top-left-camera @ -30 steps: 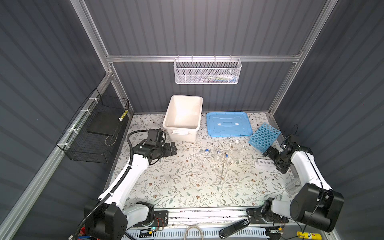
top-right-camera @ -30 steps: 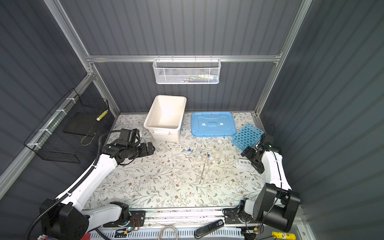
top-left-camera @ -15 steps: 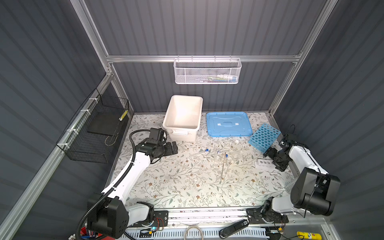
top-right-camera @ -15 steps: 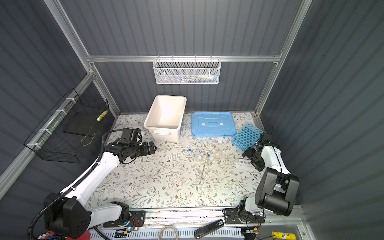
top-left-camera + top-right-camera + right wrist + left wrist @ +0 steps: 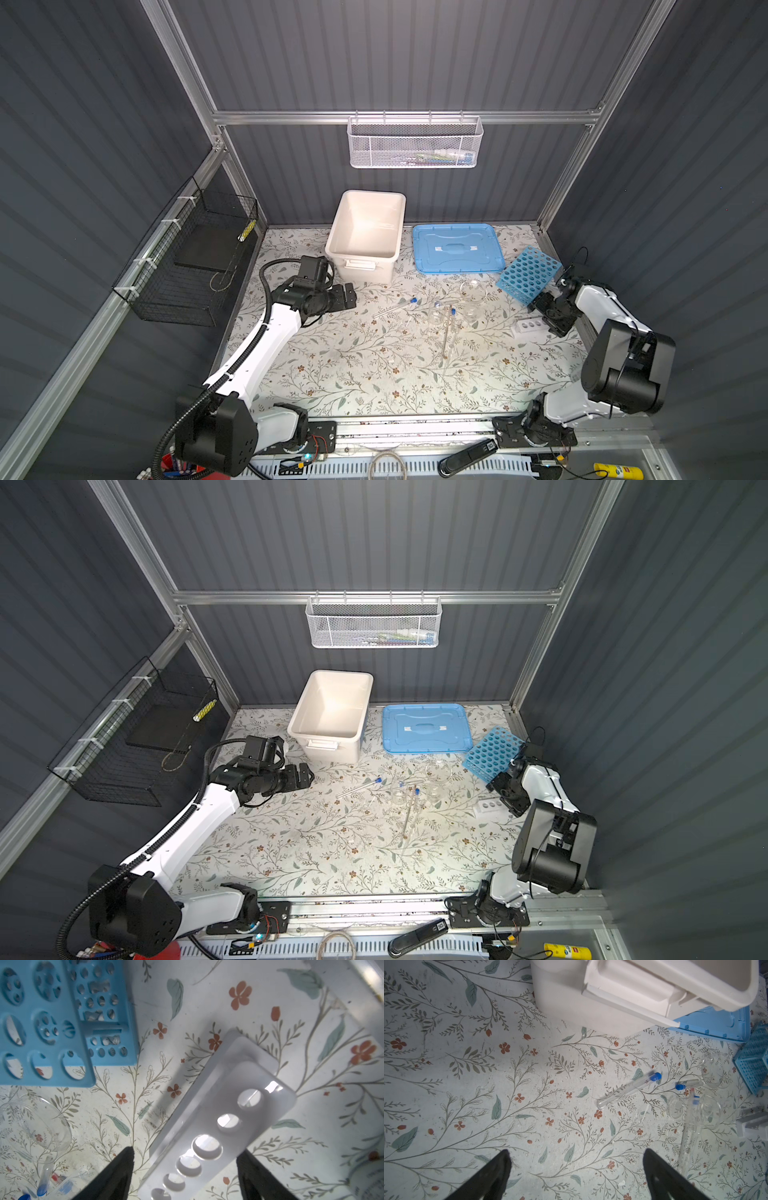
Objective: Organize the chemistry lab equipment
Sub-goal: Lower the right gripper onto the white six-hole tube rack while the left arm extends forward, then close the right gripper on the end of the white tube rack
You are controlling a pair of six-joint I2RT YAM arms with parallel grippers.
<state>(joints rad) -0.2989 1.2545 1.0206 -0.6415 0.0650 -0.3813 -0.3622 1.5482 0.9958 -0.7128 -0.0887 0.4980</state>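
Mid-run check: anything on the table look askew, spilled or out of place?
Yes. The blue-capped test tubes lie flat on the mat among the clear beakers instead of standing in a rack; the sky-blue rack and small white rack hold none. The sky-blue rack also sits skewed. No spill or breakage shows.

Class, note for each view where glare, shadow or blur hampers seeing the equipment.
Right wrist view: white tube rack close and soft, casting a shadow; left wrist view: clear beakers fade into floral mat; both top views: glare inside white tub.
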